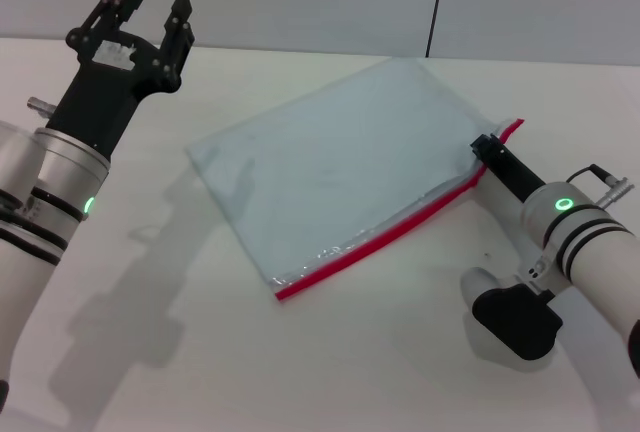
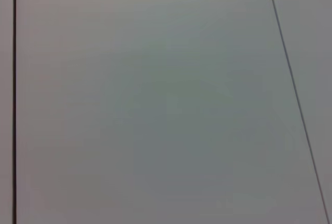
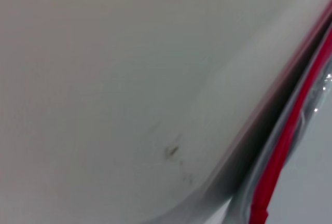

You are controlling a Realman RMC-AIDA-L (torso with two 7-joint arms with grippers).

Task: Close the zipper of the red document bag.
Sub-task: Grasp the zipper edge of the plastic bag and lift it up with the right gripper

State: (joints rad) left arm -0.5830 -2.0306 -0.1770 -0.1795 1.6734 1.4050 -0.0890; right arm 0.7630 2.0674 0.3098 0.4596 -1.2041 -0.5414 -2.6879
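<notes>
On the white table (image 1: pixel 330 372), your right gripper (image 1: pixel 487 149) meets the zipper (image 1: pixel 400 230) at the red document bag's (image 1: pixel 330 162) right corner; I cannot tell its grip. Your left gripper (image 1: pixel 152 4) hangs wide, far left.

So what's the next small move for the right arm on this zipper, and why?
Probably closing the gripper on the bag's right corner. The right gripper sits at the far end of the red strip on the red document bag, where a slider would be, though no slider shows. The left gripper is raised away, jaws open, so the bag lies unbraced.
</notes>
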